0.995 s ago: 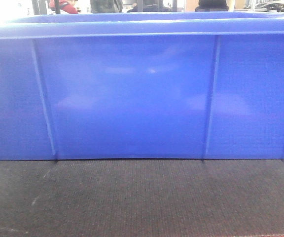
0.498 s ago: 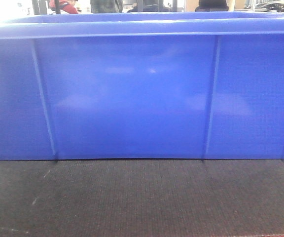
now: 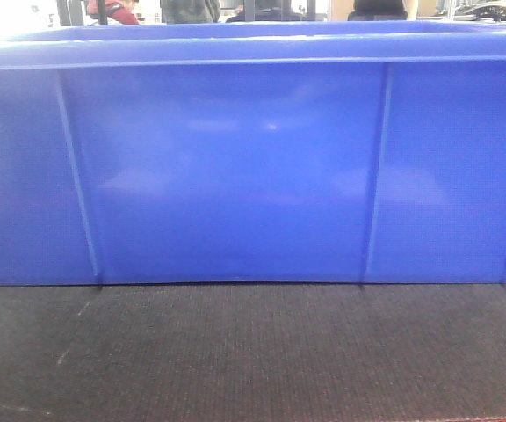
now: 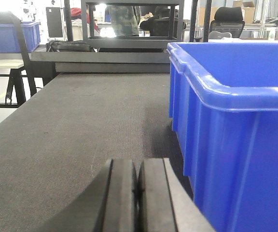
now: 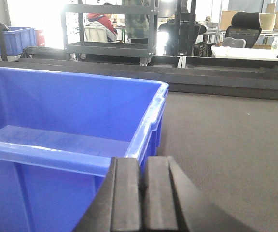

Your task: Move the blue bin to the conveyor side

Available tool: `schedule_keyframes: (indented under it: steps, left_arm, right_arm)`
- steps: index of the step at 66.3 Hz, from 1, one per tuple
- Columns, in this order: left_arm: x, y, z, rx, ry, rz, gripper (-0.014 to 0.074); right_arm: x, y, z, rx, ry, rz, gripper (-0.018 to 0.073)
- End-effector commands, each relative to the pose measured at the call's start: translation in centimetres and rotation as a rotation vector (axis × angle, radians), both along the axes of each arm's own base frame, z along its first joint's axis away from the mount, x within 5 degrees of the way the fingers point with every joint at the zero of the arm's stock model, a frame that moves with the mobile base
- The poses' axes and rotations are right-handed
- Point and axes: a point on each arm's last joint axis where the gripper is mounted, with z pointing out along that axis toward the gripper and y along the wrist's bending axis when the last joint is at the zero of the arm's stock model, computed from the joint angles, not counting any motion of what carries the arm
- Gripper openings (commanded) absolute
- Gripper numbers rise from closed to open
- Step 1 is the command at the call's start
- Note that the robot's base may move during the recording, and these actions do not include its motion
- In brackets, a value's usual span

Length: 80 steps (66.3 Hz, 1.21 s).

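The blue bin (image 3: 235, 167) fills the front view with its ribbed near wall and stands on the dark woven conveyor (image 3: 253, 352). In the left wrist view the bin (image 4: 235, 121) is at the right, and my left gripper (image 4: 138, 166) is shut and empty just left of its near corner, low over the conveyor (image 4: 81, 125). In the right wrist view the bin (image 5: 66, 140) is at the left, open and empty inside. My right gripper (image 5: 143, 164) is shut and empty at the bin's near right corner, over the conveyor (image 5: 226, 145).
A low dark edge (image 5: 216, 72) runs along the belt's far side. Behind it are black metal racks (image 4: 129, 24), a smaller blue crate (image 4: 11, 36) at far left, office chairs (image 5: 245, 21) and seated people (image 5: 100, 24).
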Motion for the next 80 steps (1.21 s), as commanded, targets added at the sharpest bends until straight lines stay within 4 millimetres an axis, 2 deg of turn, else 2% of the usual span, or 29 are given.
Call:
schedule_keyframes:
  steps: [1, 8, 21, 37, 41, 80]
  left_arm:
    - [0.0, 0.0, 0.2, -0.005, -0.025, 0.004, -0.0008]
    - [0.0, 0.0, 0.2, -0.005, -0.025, 0.004, -0.0008]
    - [0.0, 0.0, 0.2, -0.005, -0.025, 0.004, -0.0008]
    - [0.0, 0.0, 0.2, -0.005, -0.025, 0.004, -0.0008]
    - [0.0, 0.0, 0.2, -0.005, -0.025, 0.004, -0.0008]
    - [0.0, 0.0, 0.2, -0.005, -0.025, 0.004, -0.0008]
  right_arm:
    - [0.2, 0.0, -0.1, -0.006, -0.044, -0.035, -0.0078]
    - [0.8, 0.0, -1.2, 0.017, -0.034, -0.099, -0.0078]
    - [2.6, 0.1, -5.2, 0.059, 0.025, -0.199, -0.0078]
    - [3.8, -0.3, -9.4, 0.078, -0.015, -0.25, -0.0078]
    - [3.8, -0.4, -8.9, 0.087, -0.077, -0.257, -0.0078]
    - [3.8, -0.3, -9.2, 0.081, -0.044, -0.253, -0.0078]
